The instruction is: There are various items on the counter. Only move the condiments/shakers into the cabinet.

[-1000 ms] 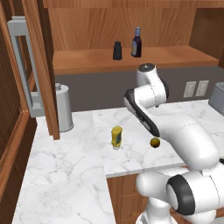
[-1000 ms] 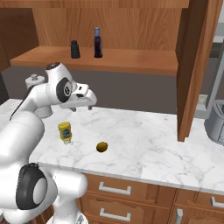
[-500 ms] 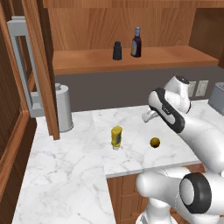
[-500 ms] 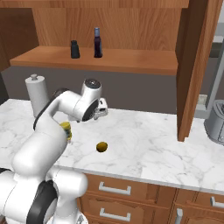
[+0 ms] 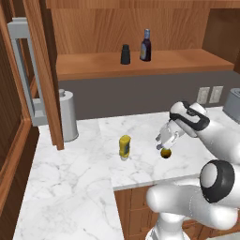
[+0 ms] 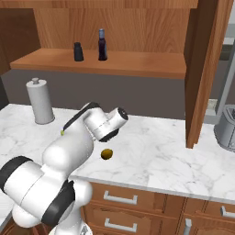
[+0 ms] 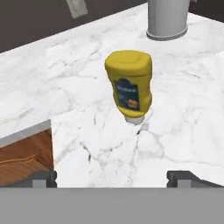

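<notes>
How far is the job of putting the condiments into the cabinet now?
Done: the dark bottle and the black shaker stand on the cabinet shelf. In hand: nothing yet; the hand is open and points at the yellow squeeze bottle, apart from it. Left: grasp that bottle on the counter and shelve it. The small ball stays.

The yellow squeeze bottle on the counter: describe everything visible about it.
The yellow squeeze bottle looks like glossy plastic, with a dark blue label bearing an orange mark. It stands cap-down on a pale cap, upright on the white marble counter, untouched. The steel canister stands off to one side, the small ball to the other.
</notes>
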Controlling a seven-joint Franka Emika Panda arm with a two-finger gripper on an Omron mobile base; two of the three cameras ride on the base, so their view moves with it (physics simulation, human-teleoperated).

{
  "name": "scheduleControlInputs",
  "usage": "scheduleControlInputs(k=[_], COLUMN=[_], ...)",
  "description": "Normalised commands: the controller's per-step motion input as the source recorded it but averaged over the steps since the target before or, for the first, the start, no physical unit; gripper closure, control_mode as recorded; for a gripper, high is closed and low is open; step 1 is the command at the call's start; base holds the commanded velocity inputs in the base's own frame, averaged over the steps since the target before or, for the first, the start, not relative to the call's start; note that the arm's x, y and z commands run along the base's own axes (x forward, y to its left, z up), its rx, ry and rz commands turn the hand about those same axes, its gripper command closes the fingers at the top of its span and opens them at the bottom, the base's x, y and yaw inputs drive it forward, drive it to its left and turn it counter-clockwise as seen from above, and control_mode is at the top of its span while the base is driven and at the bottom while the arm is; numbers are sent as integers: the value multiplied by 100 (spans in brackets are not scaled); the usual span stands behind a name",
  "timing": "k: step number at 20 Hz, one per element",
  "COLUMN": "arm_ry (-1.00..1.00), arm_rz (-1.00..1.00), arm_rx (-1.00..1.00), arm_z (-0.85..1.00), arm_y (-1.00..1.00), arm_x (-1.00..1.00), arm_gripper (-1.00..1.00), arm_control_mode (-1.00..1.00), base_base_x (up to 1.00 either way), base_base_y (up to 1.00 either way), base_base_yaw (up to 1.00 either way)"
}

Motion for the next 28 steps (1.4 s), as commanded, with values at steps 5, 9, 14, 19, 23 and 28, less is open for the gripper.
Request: scheduleControlInputs(k=[5, 9, 14, 19, 23, 28], arm_ry=[-18, -15, 0, 2, 3, 10], arm_rz=[59, 25, 2, 1, 0, 0], arm_rx=[10, 22, 6, 13, 12, 3], arm_z=[-47, -7, 22, 32, 10, 0], arm_y=[25, 13, 0, 0, 0, 10], arm_x=[0, 3, 0, 21, 42, 48], arm_gripper=[-100, -100, -100, -100, -100, -100], arm_control_mode=[-100, -100, -100, -100, -100, -100], base_base_x=[0, 0, 0, 0, 0, 0], base_base_y=[0, 0, 0, 0, 0, 0], base_base_yaw=[0, 0, 0, 0, 0, 0])
